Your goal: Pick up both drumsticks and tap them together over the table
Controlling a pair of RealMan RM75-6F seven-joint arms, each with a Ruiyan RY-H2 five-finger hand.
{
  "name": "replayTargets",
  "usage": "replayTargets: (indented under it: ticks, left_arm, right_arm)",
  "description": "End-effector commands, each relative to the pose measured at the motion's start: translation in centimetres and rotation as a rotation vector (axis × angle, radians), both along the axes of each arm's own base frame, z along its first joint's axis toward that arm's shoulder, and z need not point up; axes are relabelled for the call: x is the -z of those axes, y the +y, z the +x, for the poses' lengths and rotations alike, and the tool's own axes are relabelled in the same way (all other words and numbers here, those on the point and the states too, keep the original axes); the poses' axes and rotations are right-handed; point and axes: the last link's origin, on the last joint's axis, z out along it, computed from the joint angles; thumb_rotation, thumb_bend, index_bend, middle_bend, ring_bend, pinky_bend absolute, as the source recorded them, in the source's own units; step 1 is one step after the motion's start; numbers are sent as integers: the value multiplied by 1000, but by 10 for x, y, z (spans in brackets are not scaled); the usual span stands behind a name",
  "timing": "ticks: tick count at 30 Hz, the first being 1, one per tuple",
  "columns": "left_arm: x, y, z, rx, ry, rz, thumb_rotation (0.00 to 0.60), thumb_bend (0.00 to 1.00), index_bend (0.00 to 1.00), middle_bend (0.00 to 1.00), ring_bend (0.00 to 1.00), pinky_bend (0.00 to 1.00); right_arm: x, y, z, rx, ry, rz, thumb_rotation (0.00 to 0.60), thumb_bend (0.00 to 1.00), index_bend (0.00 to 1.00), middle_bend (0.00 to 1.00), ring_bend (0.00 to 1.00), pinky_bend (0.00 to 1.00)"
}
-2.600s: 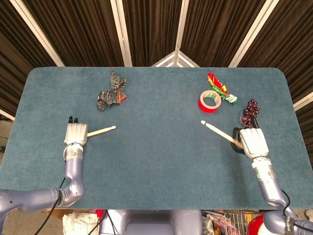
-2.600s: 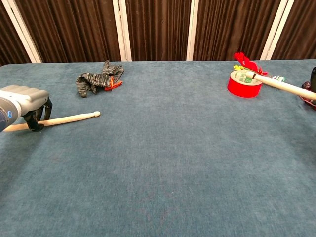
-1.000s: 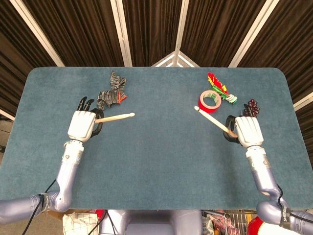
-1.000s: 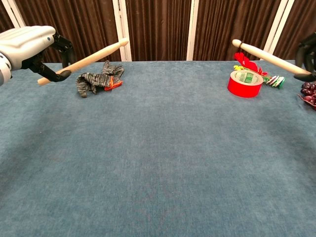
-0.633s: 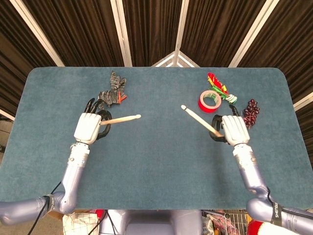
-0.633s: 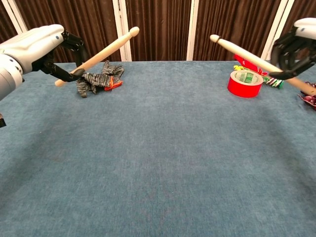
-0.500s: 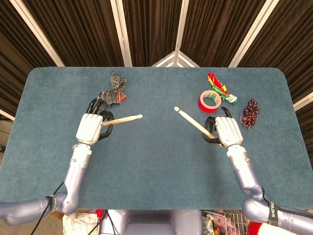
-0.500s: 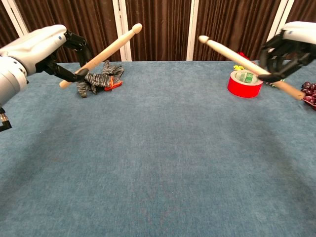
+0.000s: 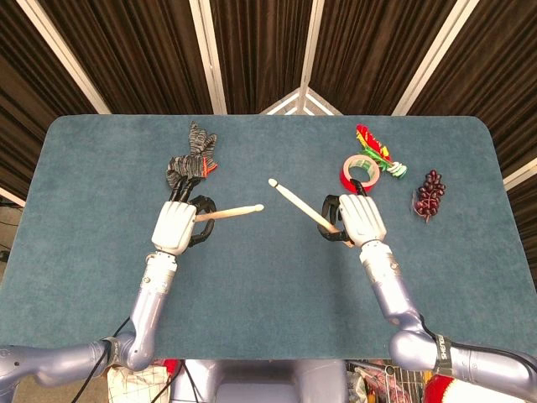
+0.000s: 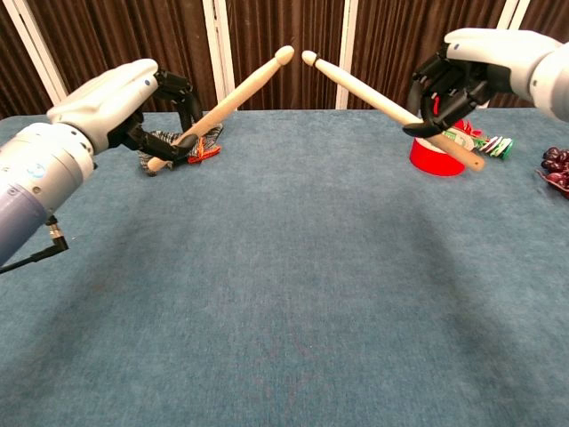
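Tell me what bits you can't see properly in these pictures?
- Head view: the left hand and right hand show their backs; the fingers around each drumstick are partly hidden beneath.
- Chest view: the red tape roll is partly covered by the right hand and its drumstick.
- Chest view: the grapes are cut off by the right edge.
- Both views: the colourful bundle is too small to identify.

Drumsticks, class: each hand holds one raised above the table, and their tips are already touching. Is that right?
Not quite. The left hand and right hand do hold the two drumsticks raised, but the chest view shows a small gap between the tips.
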Motion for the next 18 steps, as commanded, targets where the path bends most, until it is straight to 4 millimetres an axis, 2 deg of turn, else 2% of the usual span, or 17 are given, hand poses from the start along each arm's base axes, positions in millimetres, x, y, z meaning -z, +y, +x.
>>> replayTargets:
  ticks: [1, 18]
  left_arm:
    - [6, 0, 6, 7, -9, -1, 600, 611, 655, 635, 127, 0]
    - [34, 11, 26, -6, -83, 2, 600, 606, 655, 635, 127, 0]
  right_arm:
    - [2, -1, 8, -1, -13, 4, 600, 477, 853, 701, 563, 36]
    - [6, 14, 35, -56, -56, 42, 600, 479, 854, 701, 564, 36]
